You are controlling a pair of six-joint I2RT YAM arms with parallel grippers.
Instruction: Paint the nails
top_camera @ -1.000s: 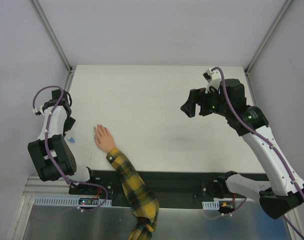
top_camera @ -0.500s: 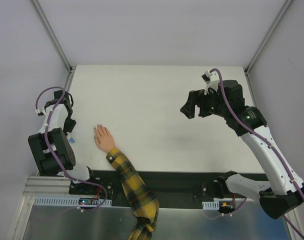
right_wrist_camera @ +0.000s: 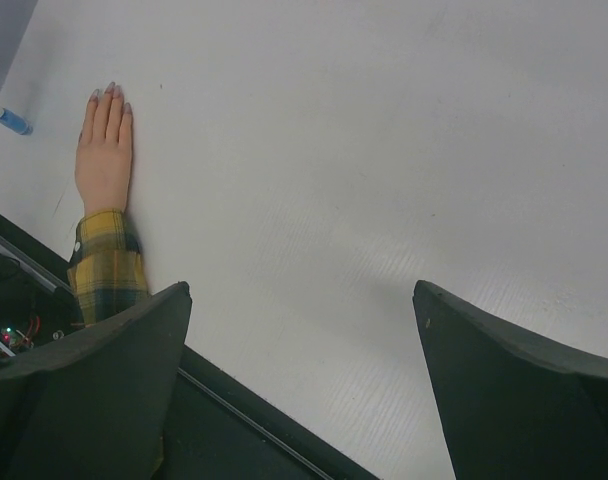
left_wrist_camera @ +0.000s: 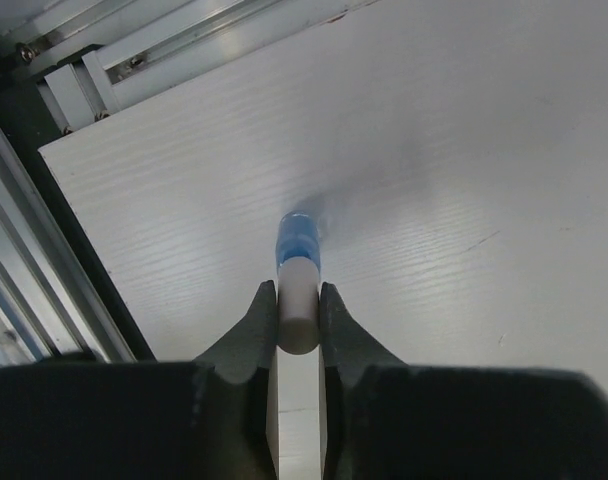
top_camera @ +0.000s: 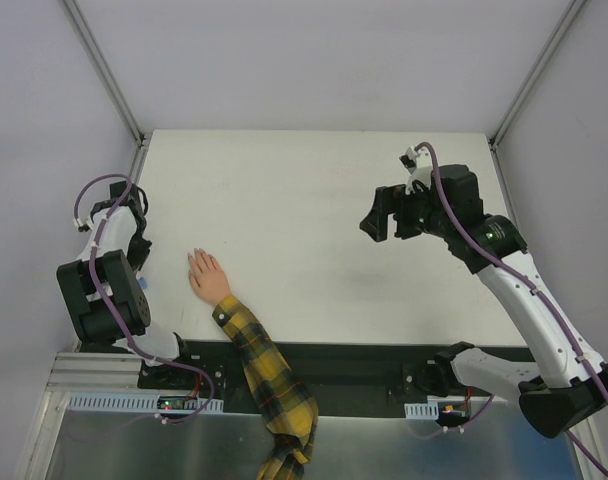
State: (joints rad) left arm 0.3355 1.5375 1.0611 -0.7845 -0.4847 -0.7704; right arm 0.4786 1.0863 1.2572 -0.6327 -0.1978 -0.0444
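Top view: the left arm sat folded at the left edge of the tabletop (top_camera: 284, 170), with the left gripper (top_camera: 139, 277) hard to make out under the arm links, so the jaws couldn't be read from here. A speck of blue (top_camera: 145, 285) showed at its end. The small peach hand (top_camera: 206, 275) lay flat, palm down, near the front-left corner with fingers pointing away from the front edge. Its yellow-and-black plaid sleeve (top_camera: 259, 365) ran back over the front edge. The hand and blue speck were near each other but apart. The right gripper (top_camera: 374, 215) hung above the right half of the tabletop, well apart from the hand. Left wrist view: the left gripper (left_wrist_camera: 298, 312) had its jaws pressed onto a blue-tipped pen (left_wrist_camera: 297, 285), pale barrel between the fingers and blue end sticking out forward over the tabletop close to its left edge and the aluminium rails (left_wrist_camera: 134, 50). Couldn't tell whether the tip touched the surface. Right wrist view: the right gripper (right_wrist_camera: 302, 290) had its fingers spread wide with nothing between them, only bare tabletop below. The hand (right_wrist_camera: 104, 150) was at upper left, with the nails (right_wrist_camera: 109, 92) at the fingertips, too small to judge colour. The pen (right_wrist_camera: 11, 122) was just left of the fingers, not touching.
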